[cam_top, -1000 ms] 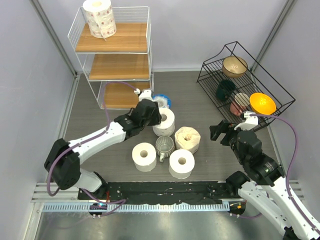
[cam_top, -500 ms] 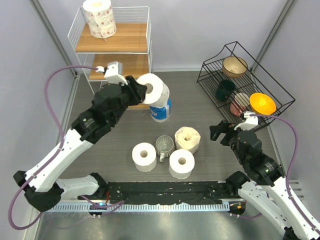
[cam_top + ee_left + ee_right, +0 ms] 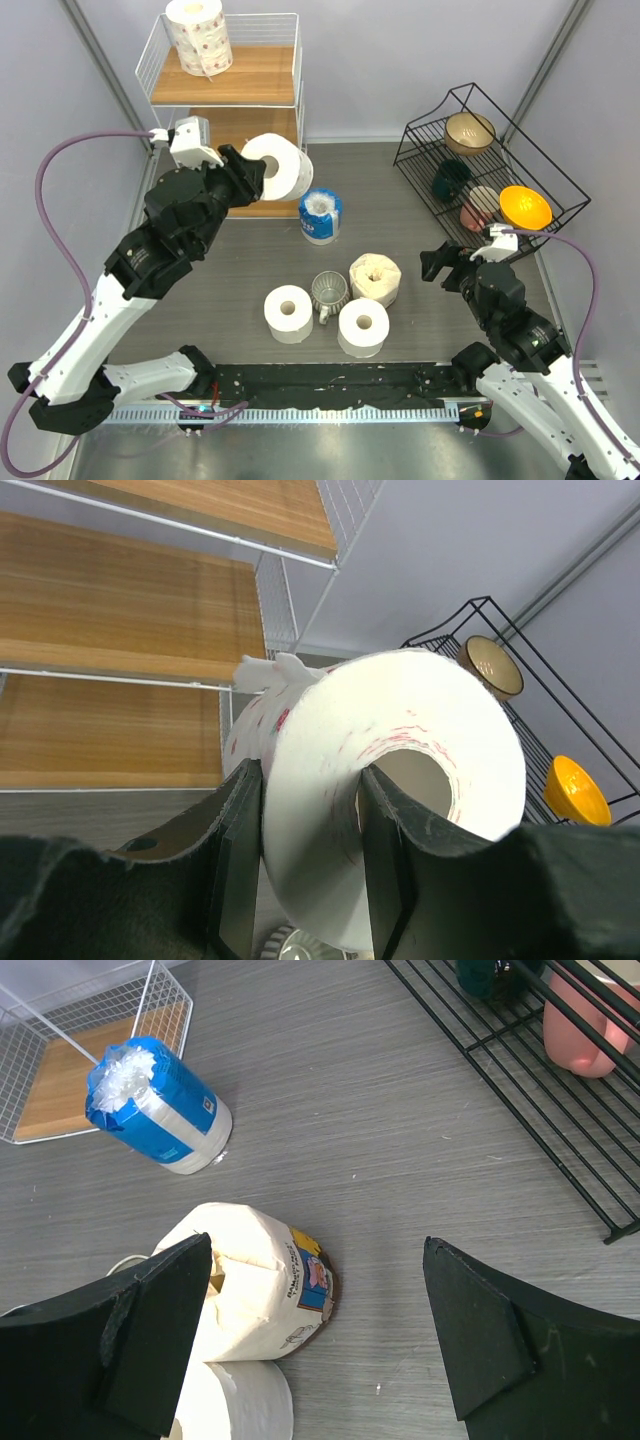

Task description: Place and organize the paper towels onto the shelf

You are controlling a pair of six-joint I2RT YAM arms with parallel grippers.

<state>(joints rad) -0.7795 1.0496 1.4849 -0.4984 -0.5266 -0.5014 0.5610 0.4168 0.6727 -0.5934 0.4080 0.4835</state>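
White paper with small red dots makes up the roll [image 3: 280, 165] held by the left gripper [image 3: 246, 172]. Its wall is pinched between the closed jaws, with one finger [image 3: 385, 870] set inside the hollow core and the other against the outside. The roll is carried in the air on its side, close to the front right of the shelf [image 3: 255, 78]; whether it touches the wire cannot be told.

The shelf stands at the far left of the table [image 3: 400, 200]. A second dotted roll [image 3: 200, 35] is set upright on the far left corner of its top board.

A blue-wrapped roll [image 3: 320, 215] stands upright on the table, just right of the bottom board. Nearer, four things are grouped together: a cream, ragged roll [image 3: 375, 278] on the right, two plain white rolls [image 3: 290, 312] [image 3: 363, 322] on end at the near side, and a glass mug [image 3: 329, 292] between them.

The right gripper [image 3: 315, 1260] is held above the table to the right of the cream roll, its jaws spread wide with nothing between them. A black wire rack [image 3: 480, 170] with bowls is seen at the far right.
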